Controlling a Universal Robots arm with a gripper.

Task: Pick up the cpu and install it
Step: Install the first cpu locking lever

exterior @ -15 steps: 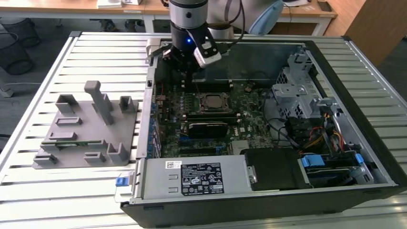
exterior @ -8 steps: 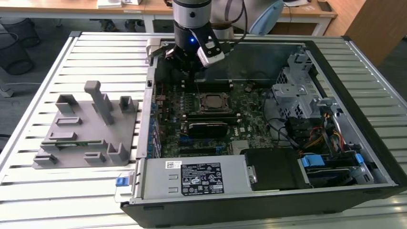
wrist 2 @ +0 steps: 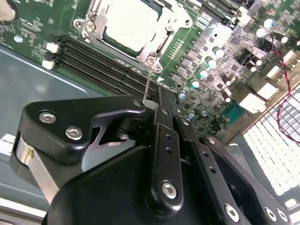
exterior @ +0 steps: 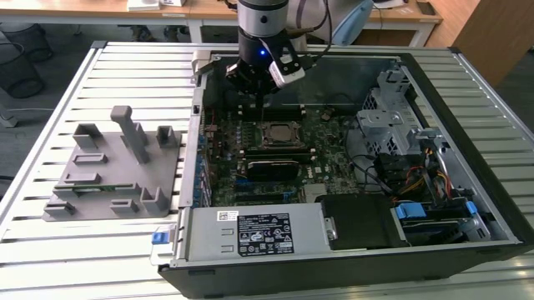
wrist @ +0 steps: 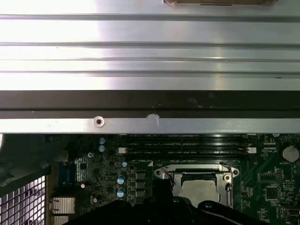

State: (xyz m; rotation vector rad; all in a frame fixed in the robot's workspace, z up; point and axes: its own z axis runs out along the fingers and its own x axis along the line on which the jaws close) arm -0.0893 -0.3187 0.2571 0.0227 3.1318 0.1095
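A slatted metal worktop [exterior: 501,81] carries an open computer case [exterior: 467,250]. The cpu [wrist 2: 129,23], a thin, light, rigid chip with a smooth lid and a fragile underside, lies seated in the motherboard socket [exterior: 276,134]; it is best held by its edges. The hand [exterior: 254,78] hovers just above and beyond it; it is clenched. A grey fixture [exterior: 117,169] stands at the exterior view's left.

The cpu [wrist 2: 129,26] sits in its metal-framed socket [wrist 2: 157,44] on the green motherboard [wrist 2: 206,51].
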